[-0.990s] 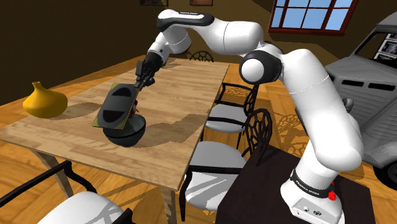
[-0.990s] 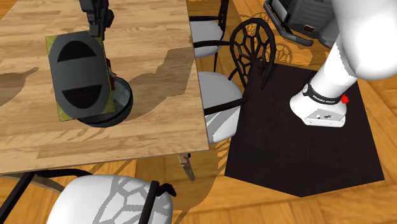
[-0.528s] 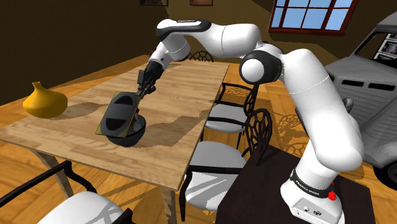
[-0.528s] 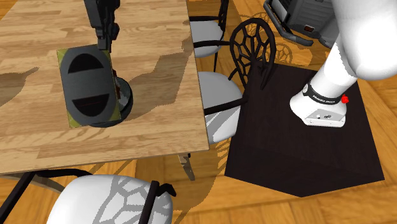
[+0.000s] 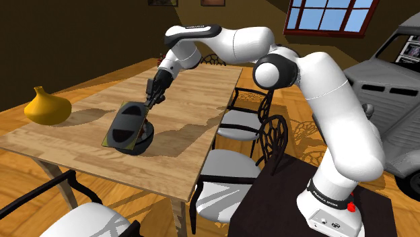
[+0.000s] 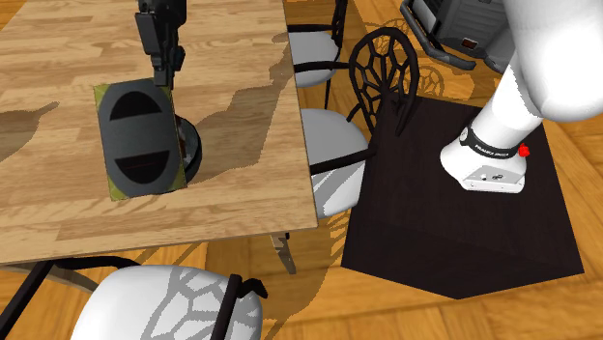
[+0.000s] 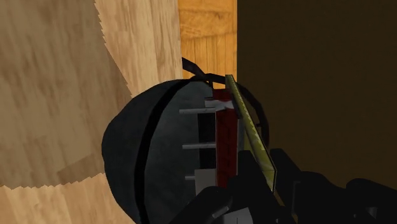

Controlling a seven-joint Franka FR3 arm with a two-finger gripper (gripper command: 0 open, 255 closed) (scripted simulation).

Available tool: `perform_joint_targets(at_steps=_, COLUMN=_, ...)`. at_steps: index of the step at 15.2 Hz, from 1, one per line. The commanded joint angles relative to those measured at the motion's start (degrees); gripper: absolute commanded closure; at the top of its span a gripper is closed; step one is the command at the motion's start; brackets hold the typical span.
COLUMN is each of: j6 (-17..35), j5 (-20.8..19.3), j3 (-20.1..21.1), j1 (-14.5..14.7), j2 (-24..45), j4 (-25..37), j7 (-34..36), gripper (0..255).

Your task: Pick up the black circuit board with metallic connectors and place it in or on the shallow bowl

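Just left of centre in the shoulder view, the circuit board (image 5: 126,126), an olive-edged plate with a dark round face, hangs tilted over the dark shallow bowl (image 5: 141,143); whether the two touch is unclear. The black gripper (image 5: 151,99) has its jaws clamped on the board's upper edge. The bowl stands on the wooden table (image 5: 81,145), with a yellow vase (image 5: 47,106) well apart at the frame's left.
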Motion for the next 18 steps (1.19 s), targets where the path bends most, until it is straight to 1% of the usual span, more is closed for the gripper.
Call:
perform_joint_targets(at_steps=1, j6=0.0, j5=0.0, j3=0.0, j1=0.0, j2=0.0, j4=0.0, j7=0.0, gripper=255)
perform_joint_targets(at_steps=3, j6=0.0, j5=0.0, j3=-0.1, j1=0.0, j2=0.0, j4=0.0, j7=0.0, gripper=255)
perform_joint_targets(at_steps=4, j6=0.0, j5=0.0, j3=0.0, j1=0.0, j2=0.0, j4=0.0, j7=0.0, gripper=0)
perform_joint_targets(at_steps=9, j6=0.0, j5=0.0, j3=-0.1, j1=0.0, j2=0.0, j4=0.0, j7=0.0, gripper=0)
perform_joint_targets(at_steps=13, j6=-6.5, j5=-0.1, j3=-0.2, j1=-3.8, j2=4.4, j4=10.6, j7=3.2, gripper=0)
perform_joint_targets(at_steps=18, j6=-6.5, j5=-0.1, j3=-0.2, j1=-3.8, j2=4.4, j4=10.6, j7=3.2, gripper=0)
